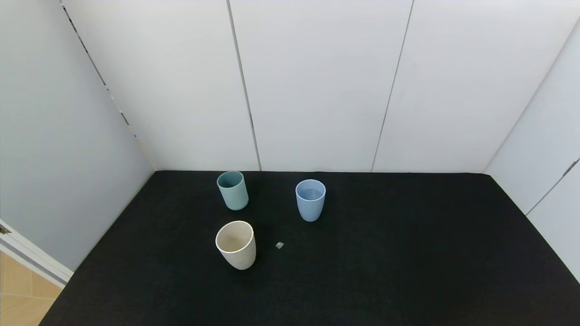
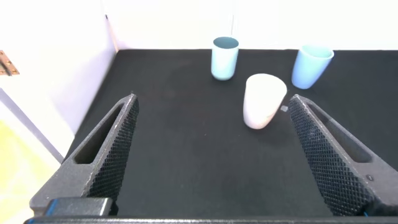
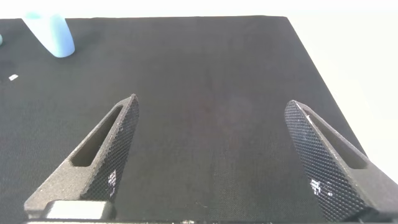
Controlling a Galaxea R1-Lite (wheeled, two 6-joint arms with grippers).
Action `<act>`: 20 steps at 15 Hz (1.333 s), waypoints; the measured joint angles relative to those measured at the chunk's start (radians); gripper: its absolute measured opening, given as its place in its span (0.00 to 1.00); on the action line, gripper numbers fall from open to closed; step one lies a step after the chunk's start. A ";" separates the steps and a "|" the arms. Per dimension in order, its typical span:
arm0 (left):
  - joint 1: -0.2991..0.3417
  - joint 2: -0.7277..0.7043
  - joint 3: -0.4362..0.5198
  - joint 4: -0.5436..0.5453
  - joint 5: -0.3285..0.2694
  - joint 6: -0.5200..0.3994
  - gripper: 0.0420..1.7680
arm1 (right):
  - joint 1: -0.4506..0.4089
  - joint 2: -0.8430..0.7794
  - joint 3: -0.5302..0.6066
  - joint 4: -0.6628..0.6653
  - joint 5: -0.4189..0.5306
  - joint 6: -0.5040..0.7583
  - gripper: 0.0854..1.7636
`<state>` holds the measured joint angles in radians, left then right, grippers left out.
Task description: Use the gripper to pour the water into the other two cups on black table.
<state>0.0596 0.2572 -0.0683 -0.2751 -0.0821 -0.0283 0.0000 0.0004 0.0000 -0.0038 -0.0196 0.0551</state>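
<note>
Three cups stand upright on the black table (image 1: 385, 271). The cream-white cup (image 1: 235, 244) is nearest, left of centre. The teal-green cup (image 1: 233, 190) stands behind it. The light blue cup (image 1: 310, 199) stands to the right and shows a faint sheen of water inside. No arm shows in the head view. My left gripper (image 2: 212, 102) is open and empty, high over the table, short of the cream-white cup (image 2: 263, 100); the teal-green cup (image 2: 224, 58) and the light blue cup (image 2: 311, 66) stand beyond. My right gripper (image 3: 211, 106) is open and empty over bare table, with the light blue cup (image 3: 52, 34) far off.
A tiny pale scrap (image 1: 279, 245) lies on the table just right of the cream-white cup. White wall panels enclose the table at the back and on both sides. Wooden floor (image 1: 20, 294) shows past the table's near-left corner.
</note>
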 joint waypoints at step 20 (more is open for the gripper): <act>-0.060 -0.258 0.068 0.224 0.067 0.031 0.97 | 0.000 0.000 0.000 0.000 0.000 0.000 0.97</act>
<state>0.0000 -0.0009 0.0000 -0.0509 -0.0147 0.0032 0.0000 0.0004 0.0000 -0.0038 -0.0200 0.0551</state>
